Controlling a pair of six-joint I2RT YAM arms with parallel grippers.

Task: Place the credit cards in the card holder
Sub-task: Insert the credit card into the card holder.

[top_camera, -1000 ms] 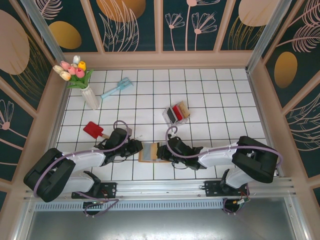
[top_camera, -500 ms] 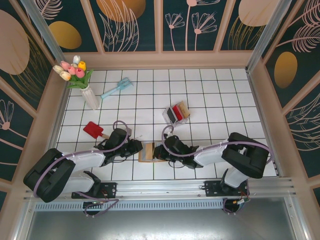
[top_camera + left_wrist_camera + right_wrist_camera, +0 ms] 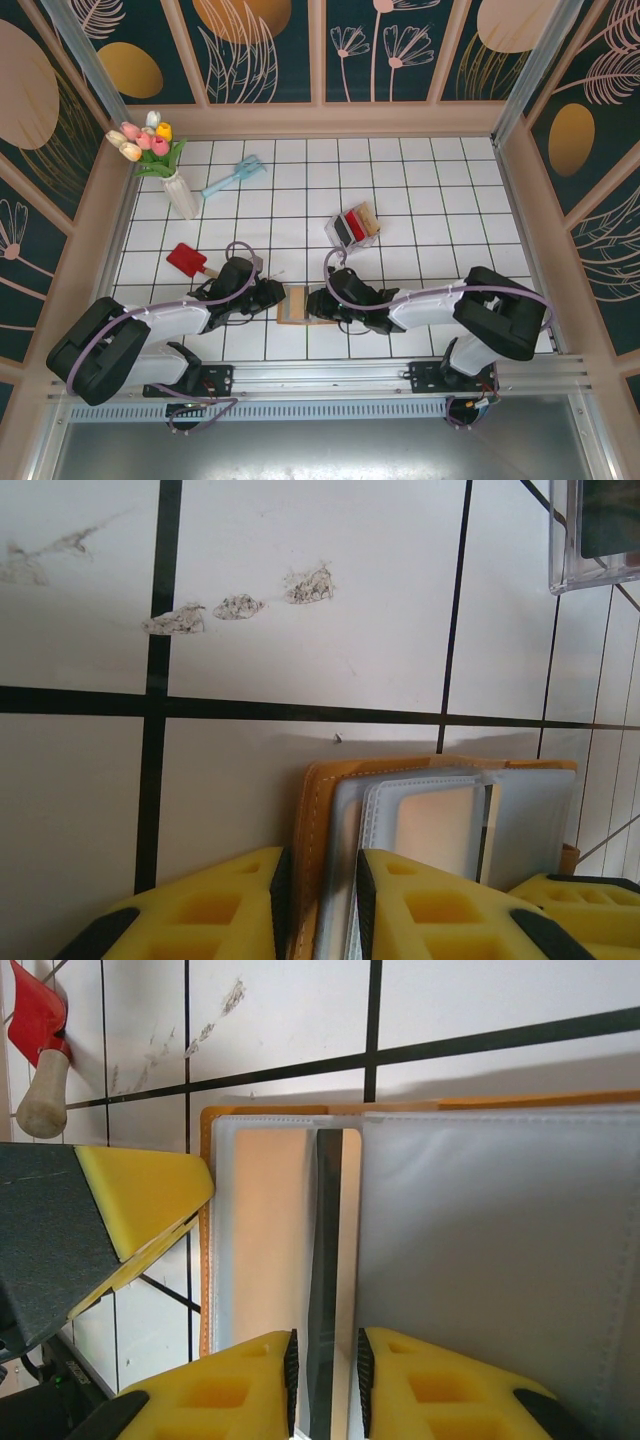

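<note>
The card holder [image 3: 296, 303], an orange-brown wallet with pale blue-grey lining, lies open on the tiles between my two grippers. My left gripper [image 3: 321, 865] is shut on the card holder's [image 3: 316, 790] left leaf, one pad on the orange leather, the other on the lining. In the right wrist view a tan credit card [image 3: 325, 1230] with a dark stripe lies flat in the card holder [image 3: 480, 1260]. My right gripper [image 3: 325, 1345] is over the card's striped edge, part open. More credit cards [image 3: 352, 224], red, black and tan, stand in a clear tray [image 3: 366, 240] farther back.
A red scoop [image 3: 186, 260] lies behind my left arm. A vase of tulips [image 3: 180, 195] and a blue scoop [image 3: 235, 175] stand at the back left. The enclosure's walls close in the tiled floor on three sides.
My right gripper has slid left over the card holder, and its jaws have opened a little. The left gripper has held still.
</note>
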